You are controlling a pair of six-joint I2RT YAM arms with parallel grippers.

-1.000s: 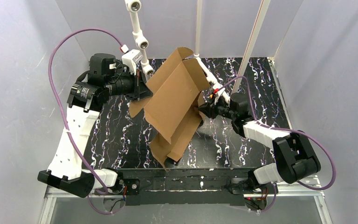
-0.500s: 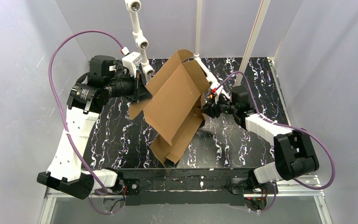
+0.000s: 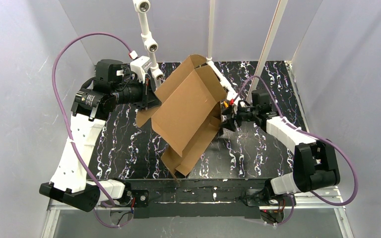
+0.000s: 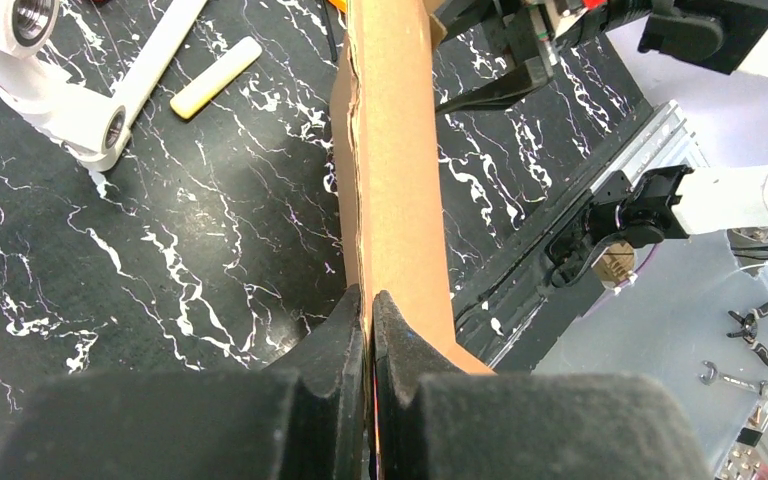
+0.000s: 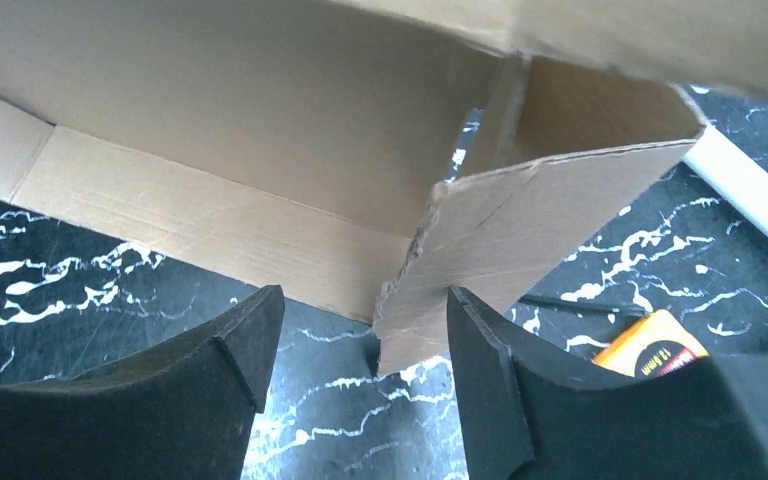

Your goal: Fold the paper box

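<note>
Item: the paper box (image 3: 186, 116), plain brown corrugated card, partly folded, flaps standing. We find it raised and tilted over the middle of the black marbled table (image 3: 124, 144), upper end toward the far side, lower end down by the near edge; whether that end touches the surface we cannot tell. Left gripper (image 3: 154, 100): clenched on the box's left edge; the left wrist view shows its fingers (image 4: 345, 330) pressed together with the thin card edge between them. Right gripper (image 3: 226, 121): just beside the box's right side, jaws parted. In the right wrist view we see a ragged-edged side flap (image 5: 520, 230) hanging between its spread fingers (image 5: 250, 340), pinched by neither and closest to the right-hand one. Also entered: a white jointed stand (image 3: 146, 34) at the far side, a cream stick (image 4: 215, 75) lying on the table, an orange-yellow printed object (image 5: 655, 345) near the flap, and pliers (image 4: 750, 320) off the table's edge.
</note>
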